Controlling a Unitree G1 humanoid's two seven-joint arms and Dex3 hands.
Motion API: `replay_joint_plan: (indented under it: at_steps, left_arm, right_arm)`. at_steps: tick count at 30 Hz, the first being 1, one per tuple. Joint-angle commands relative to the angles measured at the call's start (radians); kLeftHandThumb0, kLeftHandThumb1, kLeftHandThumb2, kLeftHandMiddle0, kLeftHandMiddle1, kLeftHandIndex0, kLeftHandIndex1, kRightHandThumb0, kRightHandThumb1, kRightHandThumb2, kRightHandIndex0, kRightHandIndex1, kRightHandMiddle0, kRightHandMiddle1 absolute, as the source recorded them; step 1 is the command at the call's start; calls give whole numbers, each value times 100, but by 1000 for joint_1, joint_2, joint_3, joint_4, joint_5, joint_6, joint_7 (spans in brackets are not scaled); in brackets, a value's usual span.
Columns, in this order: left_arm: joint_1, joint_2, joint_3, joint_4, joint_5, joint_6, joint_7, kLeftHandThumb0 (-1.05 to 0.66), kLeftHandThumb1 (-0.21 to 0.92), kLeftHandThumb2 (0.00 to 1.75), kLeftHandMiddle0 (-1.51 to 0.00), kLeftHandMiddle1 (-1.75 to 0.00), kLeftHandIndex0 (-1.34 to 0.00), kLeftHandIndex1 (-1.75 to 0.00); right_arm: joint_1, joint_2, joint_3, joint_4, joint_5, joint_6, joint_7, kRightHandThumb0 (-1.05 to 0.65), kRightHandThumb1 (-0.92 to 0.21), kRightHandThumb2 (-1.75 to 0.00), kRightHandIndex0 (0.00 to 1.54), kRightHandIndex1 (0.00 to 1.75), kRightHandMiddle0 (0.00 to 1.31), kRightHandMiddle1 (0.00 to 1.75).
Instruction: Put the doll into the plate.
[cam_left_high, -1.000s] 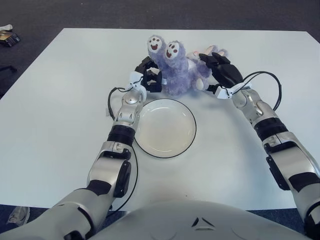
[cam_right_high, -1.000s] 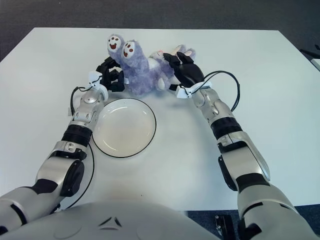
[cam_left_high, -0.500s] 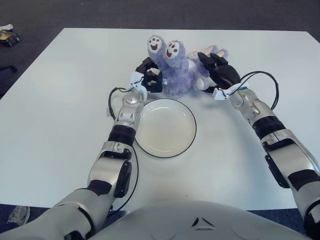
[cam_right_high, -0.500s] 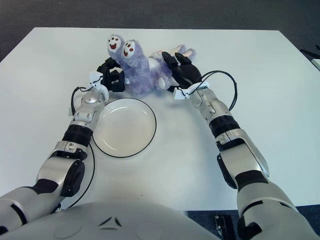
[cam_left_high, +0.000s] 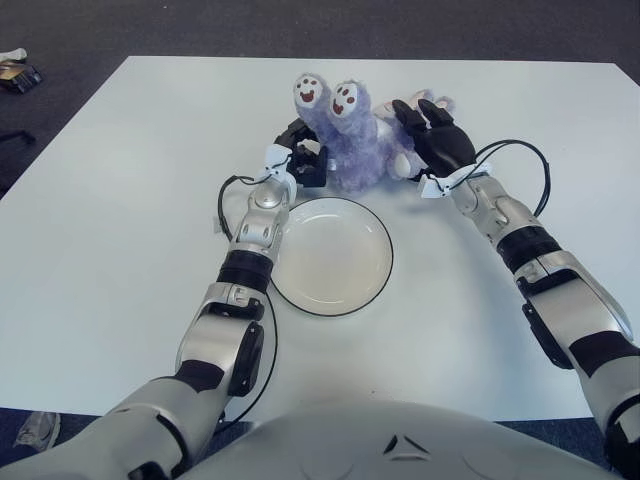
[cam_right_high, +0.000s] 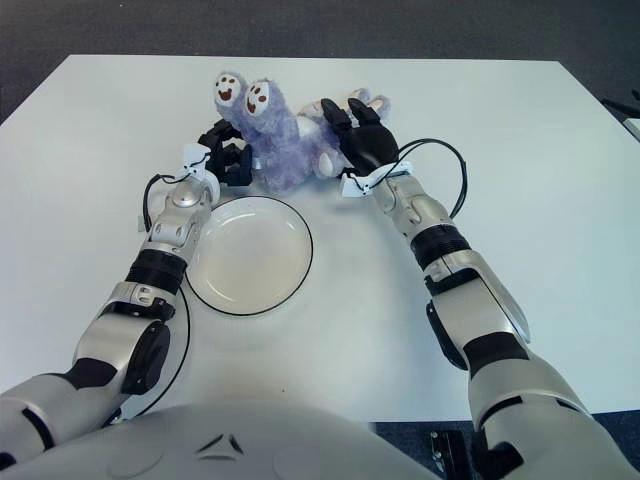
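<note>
On the white desk (cam_left_high: 120, 230), the purple plush doll (cam_left_high: 352, 140) lies just beyond the far rim of the white plate (cam_left_high: 330, 255), feet up, between the two hands. The left hand (cam_left_high: 298, 162) presses its curled fingers against the doll's left flank; the right hand (cam_left_high: 432, 142) is at the other side, fingers still open near the pale head end. The doll is not yet in the plate. To do the lift well, both hands should hold even pressure, raise the soft body clear of the rim, then draw it straight toward the robot and lower it onto the plate's centre. The desk has open room on every side, and its far edge is well behind the doll.
</note>
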Motion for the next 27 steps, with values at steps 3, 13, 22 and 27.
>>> replay_joint_plan:
  at_steps: [3, 13, 22, 27]
  left_arm:
    - [0, 8, -9, -21, 18, 20, 10, -1, 21, 144, -58, -175, -57, -174]
    - [-3, 7, -10, -25, 29, 36, 18, -1, 21, 144, -58, -175, -57, -174]
    - [-3, 5, -11, -31, 35, 56, 34, -1, 21, 144, -58, -175, -57, -174]
    - [-6, 6, -11, -23, 32, 54, 30, -1, 21, 144, -58, -175, -57, -174]
  right_arm:
    - [-35, 14, 11, 29, -11, 6, -41, -66, -41, -79, 0, 0, 0, 0]
    - [-45, 34, 11, 36, -9, 23, -83, -66, -40, -78, 0, 0, 0, 0]
    - [-51, 46, 10, 25, -8, 51, -101, -59, -33, -83, 0, 0, 0, 0]
    - [-50, 48, 7, 13, -3, 60, -94, -57, -31, -85, 0, 0, 0, 1]
